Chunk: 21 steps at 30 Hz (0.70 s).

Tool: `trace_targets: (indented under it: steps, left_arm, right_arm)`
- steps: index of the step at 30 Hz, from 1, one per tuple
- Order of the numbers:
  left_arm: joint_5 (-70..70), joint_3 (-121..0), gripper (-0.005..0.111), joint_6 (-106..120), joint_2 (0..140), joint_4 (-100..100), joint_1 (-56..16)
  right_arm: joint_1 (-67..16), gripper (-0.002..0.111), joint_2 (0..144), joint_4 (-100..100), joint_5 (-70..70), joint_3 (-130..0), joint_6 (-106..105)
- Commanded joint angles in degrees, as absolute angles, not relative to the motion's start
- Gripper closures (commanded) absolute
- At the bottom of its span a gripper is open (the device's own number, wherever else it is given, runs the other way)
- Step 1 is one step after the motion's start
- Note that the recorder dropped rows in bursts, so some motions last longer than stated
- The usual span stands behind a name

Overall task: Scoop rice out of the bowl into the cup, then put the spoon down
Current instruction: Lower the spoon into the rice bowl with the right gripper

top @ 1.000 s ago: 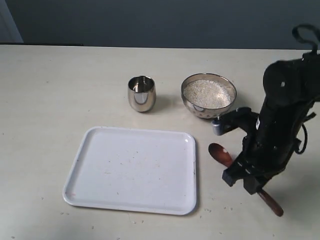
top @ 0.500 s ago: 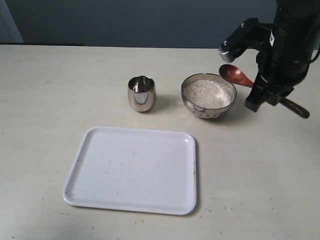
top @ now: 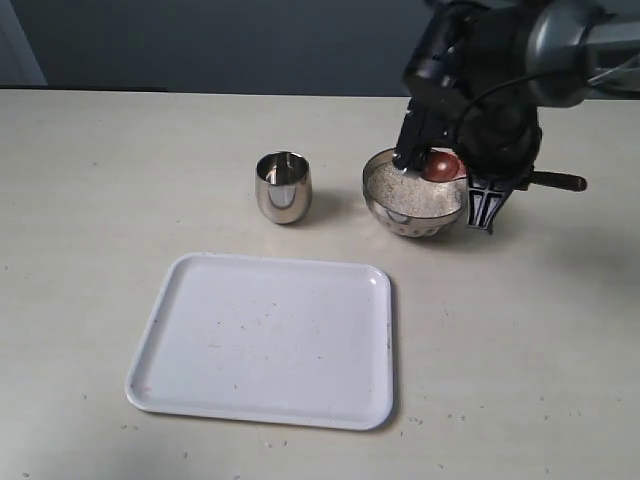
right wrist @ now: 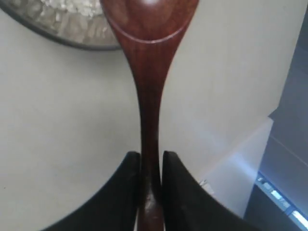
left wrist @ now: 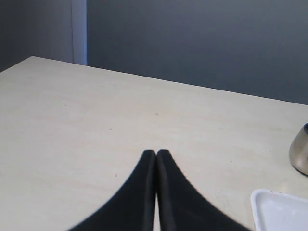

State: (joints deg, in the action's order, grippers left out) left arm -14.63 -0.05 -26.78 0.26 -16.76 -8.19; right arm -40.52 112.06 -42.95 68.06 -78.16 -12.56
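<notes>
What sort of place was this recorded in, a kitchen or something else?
Probably a lab test bench, not a kitchen: a pale table against a plain dark wall, a robot arm, and a steel bowl, cup and white tray set out.

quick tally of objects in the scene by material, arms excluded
Steel: 2, the bowl and the cup
Wood: 1, the spoon
White plastic, by the look of it: 1, the tray
Total: 4
</notes>
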Motion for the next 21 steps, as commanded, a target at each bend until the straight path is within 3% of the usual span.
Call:
trace_targets:
  steps: [1,21]
  left_arm:
    - [-14.2,0.0,0.106,-26.8,0.0,-16.8,-8.1]
    - [-14.2,0.0,0.106,-26.8,0.0,-16.8,-8.1]
  right_arm:
    - [-43.5,0.109,115.4,-51.5,68.5,-78.6,-7.7]
    - [-45.7,0.109,124.6,-58.9,69.3,-83.8,-1.5]
